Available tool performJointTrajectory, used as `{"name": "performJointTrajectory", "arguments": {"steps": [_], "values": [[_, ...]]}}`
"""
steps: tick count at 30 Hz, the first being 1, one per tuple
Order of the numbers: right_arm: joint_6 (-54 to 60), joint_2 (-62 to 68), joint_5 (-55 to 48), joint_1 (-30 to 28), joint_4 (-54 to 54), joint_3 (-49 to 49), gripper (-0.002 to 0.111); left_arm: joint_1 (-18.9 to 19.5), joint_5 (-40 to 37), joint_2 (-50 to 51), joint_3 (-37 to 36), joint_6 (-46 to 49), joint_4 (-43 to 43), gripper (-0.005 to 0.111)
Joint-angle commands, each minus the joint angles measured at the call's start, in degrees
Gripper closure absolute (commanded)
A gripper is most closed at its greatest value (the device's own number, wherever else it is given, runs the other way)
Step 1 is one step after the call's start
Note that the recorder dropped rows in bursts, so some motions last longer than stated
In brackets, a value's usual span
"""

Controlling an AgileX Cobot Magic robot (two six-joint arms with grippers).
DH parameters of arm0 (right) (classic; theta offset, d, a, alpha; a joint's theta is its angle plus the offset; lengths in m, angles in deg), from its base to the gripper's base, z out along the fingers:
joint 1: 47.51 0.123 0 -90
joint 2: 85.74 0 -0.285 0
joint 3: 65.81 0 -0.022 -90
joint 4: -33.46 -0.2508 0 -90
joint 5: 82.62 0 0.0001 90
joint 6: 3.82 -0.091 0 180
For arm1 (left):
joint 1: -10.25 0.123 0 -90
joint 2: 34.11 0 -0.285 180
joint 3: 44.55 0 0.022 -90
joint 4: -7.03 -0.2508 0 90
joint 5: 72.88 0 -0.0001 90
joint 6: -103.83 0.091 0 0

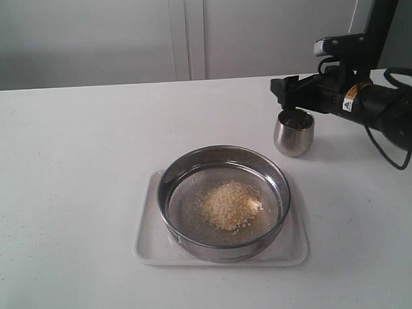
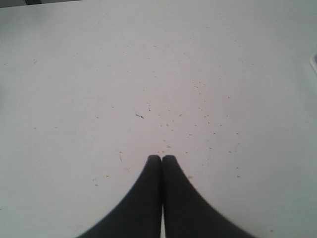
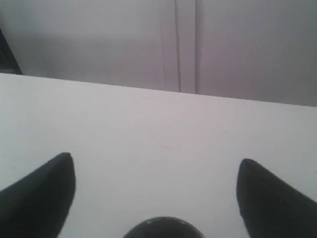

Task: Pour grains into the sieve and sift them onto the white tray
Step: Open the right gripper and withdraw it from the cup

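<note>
The sieve (image 1: pixel 173 176), a wide steel ring with a mesh bottom, rests on the white tray (image 1: pixel 150 249) at the table's middle front. A heap of yellowish grains (image 1: pixel 229 205) lies on the mesh. Right of and behind the tray a small steel cup (image 1: pixel 294 132) stands upright on the table. My right gripper (image 1: pixel 289 96) (image 3: pixel 156 163) hovers just over the cup's rim (image 3: pixel 163 227), open wide, its fingers apart from the cup. My left gripper (image 2: pixel 162 157) is shut on nothing above bare tabletop; the exterior view does not show it.
Tiny dark specks and scuffs are scattered on the white table under the left gripper. The right arm's cable (image 1: pixel 391 157) loops down at the far right. A pale wall with a vertical seam (image 1: pixel 187 35) runs behind the table's far edge.
</note>
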Motion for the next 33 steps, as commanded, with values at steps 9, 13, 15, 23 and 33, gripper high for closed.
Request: {"name": "performJointTrajectory", "arguments": {"steps": [9,13,15,23,33], "values": [[4.41,-15.52,-40.28,-0.56,1.00,0.00,0.108,-0.33,0.12,-0.22,-0.14,0.00,0.33,0.107],[7.13,-18.98,-50.01,-0.56,1.00,0.00,0.108,-0.33,0.12,-0.22,-0.14,0.00,0.33,0.107],[8.76,-20.60,-55.53,-0.56,1.08,0.00,0.108,-0.33,0.12,-0.22,-0.14,0.00,0.33,0.107],[18.52,-24.19,-74.95,-0.56,-5.30,0.00,0.108,-0.33,0.12,-0.22,-0.14,0.00,0.33,0.107],[19.99,-33.29,-66.42,-0.56,-25.10,8.73,0.108,-0.33,0.12,-0.22,-0.14,0.00,0.33,0.107]]}}
